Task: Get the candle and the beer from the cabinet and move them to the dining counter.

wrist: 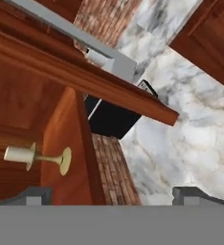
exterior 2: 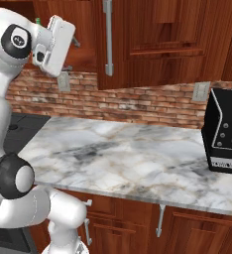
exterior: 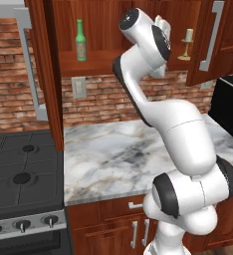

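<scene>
Left base view: the cabinet stands open above the marble tabletop; the beer, a slim green bottle with a long neck and pale label, stands upright at the left of the shelf, and the candle, a short cream stub on a brass stick with a saucer base, stands upright at the right of the same shelf, beside the open door. The arm is raised to shelf height between the two, its hand partly masking the interior. Right base view: the end effector is at the cabinet front, upper left, above the brick wall; a green bottle top shows just beside the hand, and a black appliance sits on the tabletop at right. Hand view (rolled, so the candle appears lying sideways): the fingertips stand spread wide with nothing between them, and the candle lies off to one side of the gap rather than centred in it, apart from both tips. Risk, as a judgement: an advance from this offset could strike the cabinet's side wall or door edge, or clip the narrow stick and topple it on its small base; closing on the wax rather than the stem could let it slip. The beer, tall and narrow, would tip easily if the arm brushed it
</scene>
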{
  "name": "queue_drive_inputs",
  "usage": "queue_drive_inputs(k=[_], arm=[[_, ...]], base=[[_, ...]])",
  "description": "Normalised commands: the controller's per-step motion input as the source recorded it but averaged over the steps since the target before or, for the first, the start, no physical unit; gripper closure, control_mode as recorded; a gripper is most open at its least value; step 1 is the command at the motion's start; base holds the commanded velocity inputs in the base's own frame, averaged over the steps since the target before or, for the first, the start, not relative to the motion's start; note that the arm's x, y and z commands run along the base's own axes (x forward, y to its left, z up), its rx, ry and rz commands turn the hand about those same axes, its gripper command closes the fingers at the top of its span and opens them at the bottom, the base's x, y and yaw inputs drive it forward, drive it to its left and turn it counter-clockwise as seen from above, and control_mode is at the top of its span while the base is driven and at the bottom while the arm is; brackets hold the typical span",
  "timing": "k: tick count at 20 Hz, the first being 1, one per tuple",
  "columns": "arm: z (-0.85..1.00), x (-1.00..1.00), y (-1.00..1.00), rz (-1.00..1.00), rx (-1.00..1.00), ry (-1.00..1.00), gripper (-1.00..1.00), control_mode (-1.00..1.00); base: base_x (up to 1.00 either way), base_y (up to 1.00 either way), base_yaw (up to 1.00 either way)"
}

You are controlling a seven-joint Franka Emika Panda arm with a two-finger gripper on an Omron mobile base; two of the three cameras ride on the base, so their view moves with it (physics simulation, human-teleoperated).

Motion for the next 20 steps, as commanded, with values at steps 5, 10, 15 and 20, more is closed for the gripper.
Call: queue_drive_inputs(k=[5,10,15,20], arm=[[-0.26,0.33,-0.12,0.01,0.11,-0.42,-1.0,-1.0],[-0.23,0.37,-0.12,0.0,0.05,-0.36,-1.0,-1.0],[-0.19,0.41,-0.01,-0.03,0.0,-0.27,-1.0,-1.0],[-0.1,0.36,0.12,-0.13,0.01,-0.24,-1.0,-1.0]], base=[[0.0,0.0,0.0],[0.0,0.0,0.0],[0.0,0.0,0.0],[0.0,0.0,0.0]])
